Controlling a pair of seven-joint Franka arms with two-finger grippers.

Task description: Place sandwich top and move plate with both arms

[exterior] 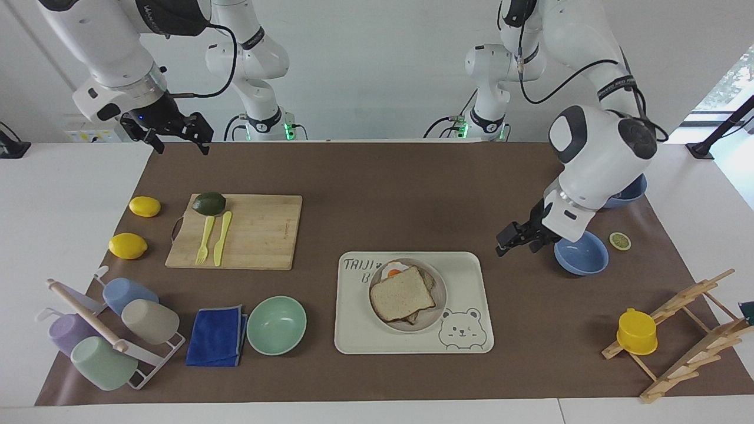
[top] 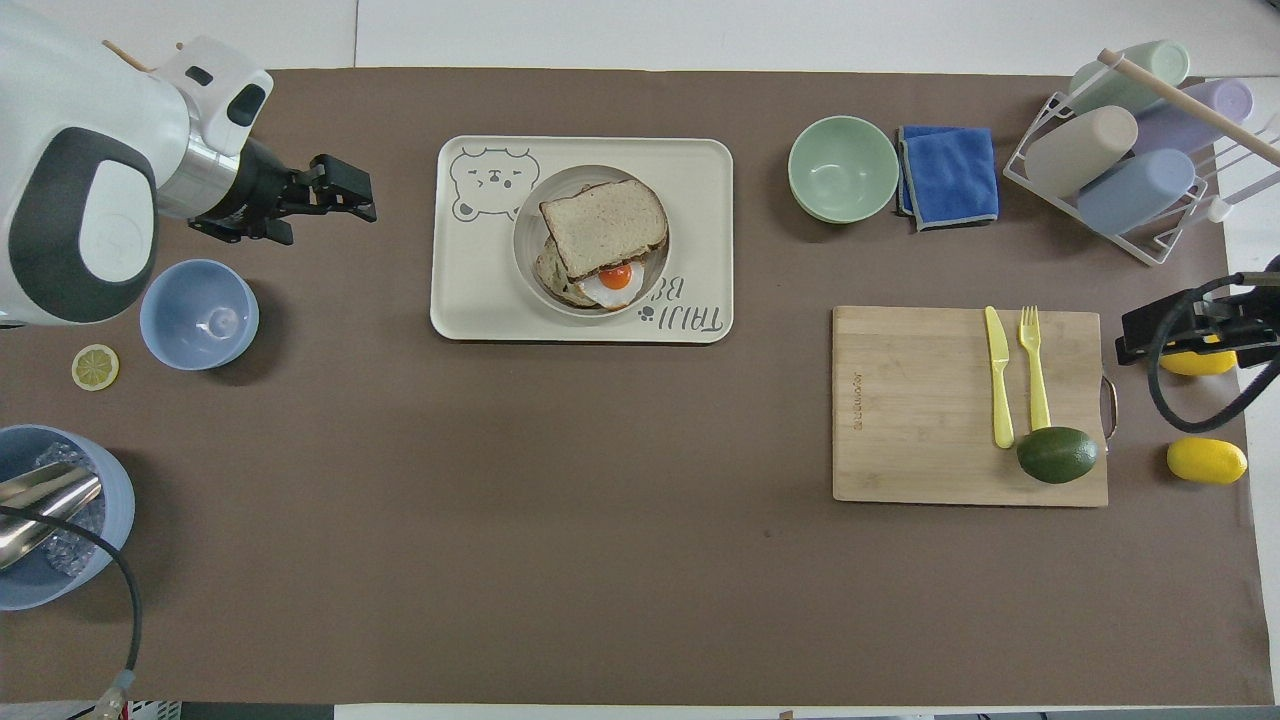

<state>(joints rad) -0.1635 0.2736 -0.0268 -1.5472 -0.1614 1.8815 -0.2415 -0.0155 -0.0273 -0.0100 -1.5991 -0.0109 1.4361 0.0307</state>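
The left arm bends down from high up, its end effector [exterior: 511,239] [top: 345,190] raised, empty, fingers apart, pointing toward three o'clock. The right end effector [exterior: 177,134] waits aloft, open.

Matt cloth, wood, plastic and one bright metal scoop

The brown mat [exterior: 377,176] looks matt, like paper or cloth; the table [exterior: 59,194] under it is smooth white. The board [exterior: 247,232] and the rack [exterior: 695,330] at its 9 o'clock are pale bare wood. The tray [exterior: 471,306], the plate [exterior: 439,294] and the green bowl [exterior: 277,325] have a smooth, dull plastic-like finish. The bread [exterior: 402,292] is porous and rough with a darker crust; the egg [top: 612,283] shines. The blue towel [exterior: 217,335] is soft cloth. The scoop [top: 40,500] is polished metal. The arms [exterior: 595,153] are glossy white with matt black grippers [exterior: 518,238].
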